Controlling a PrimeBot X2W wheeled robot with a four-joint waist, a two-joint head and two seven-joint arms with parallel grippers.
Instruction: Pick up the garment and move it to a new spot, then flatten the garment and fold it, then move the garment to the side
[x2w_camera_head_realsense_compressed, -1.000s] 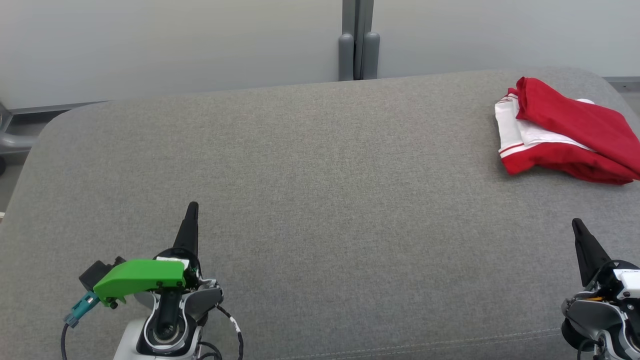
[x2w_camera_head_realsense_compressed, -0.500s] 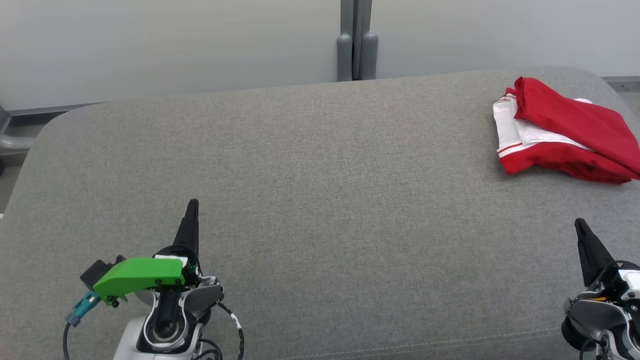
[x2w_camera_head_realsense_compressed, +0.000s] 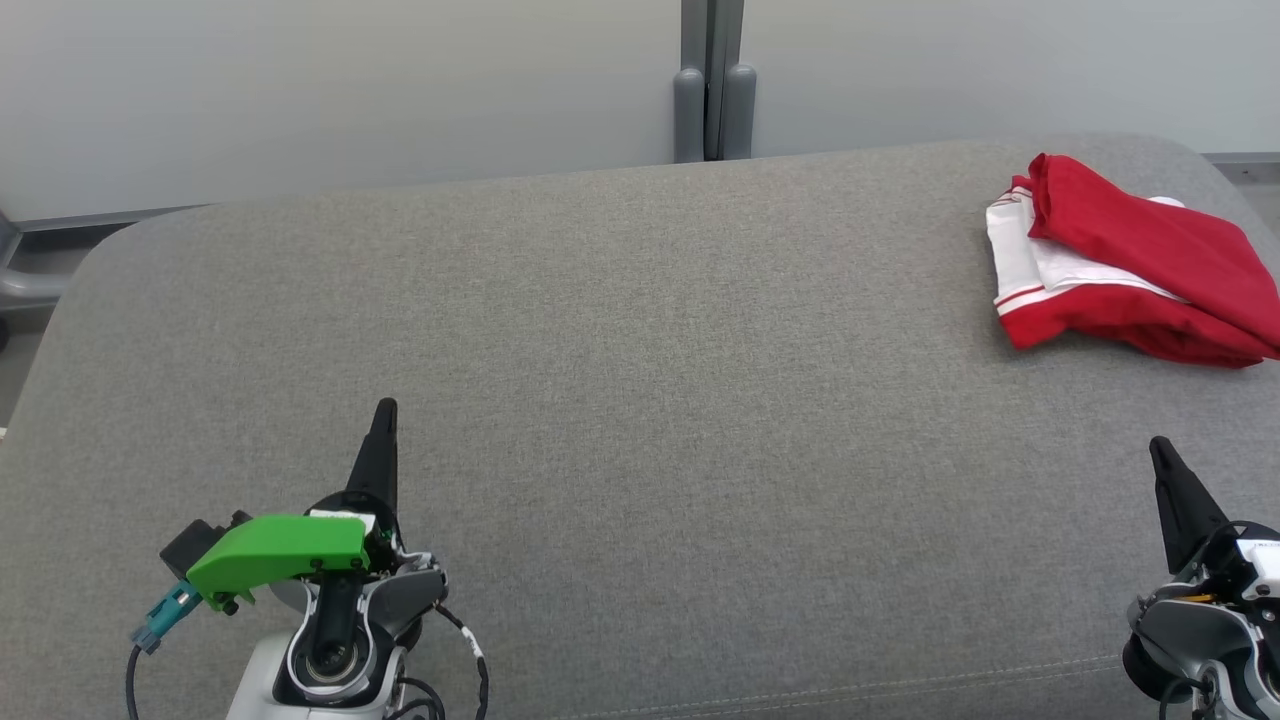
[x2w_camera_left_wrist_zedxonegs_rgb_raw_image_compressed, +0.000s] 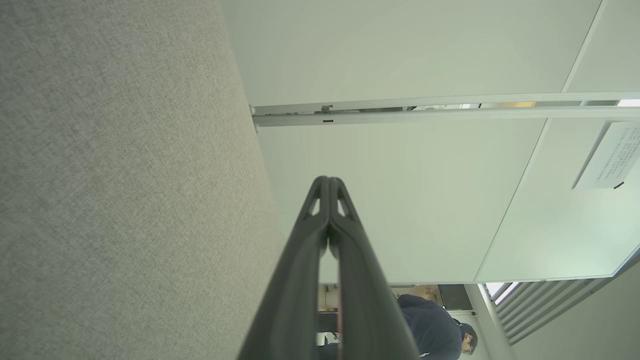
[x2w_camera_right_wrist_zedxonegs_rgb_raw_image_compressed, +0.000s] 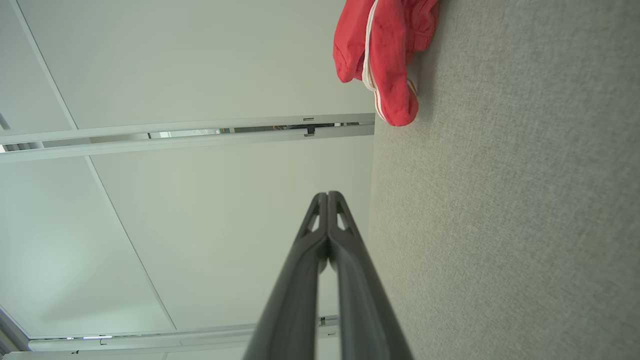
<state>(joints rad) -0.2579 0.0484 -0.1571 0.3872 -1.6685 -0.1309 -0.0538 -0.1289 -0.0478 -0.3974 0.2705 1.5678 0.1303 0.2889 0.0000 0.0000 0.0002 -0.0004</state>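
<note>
Grey woven fabric covers the wide padded bench (x2w_camera_head_realsense_compressed: 640, 330). Along its near edge, the left gripper (x2w_camera_head_realsense_compressed: 384, 412) near the left corner and the right gripper (x2w_camera_head_realsense_compressed: 1158, 448) near the right corner each have their dark fingers pressed together, holding nothing. The folded red jersey with white panels and striped trim (x2w_camera_head_realsense_compressed: 1130, 260) lies at the far right corner, well apart from both and beyond the right gripper.

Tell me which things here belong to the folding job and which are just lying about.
For the job: red jersey, folded at the far right of the grey cushion; left fingers and right fingers, both shut, empty.
Just there: grey post behind the cushion; pale wall; paper notice; person in the background.
</note>
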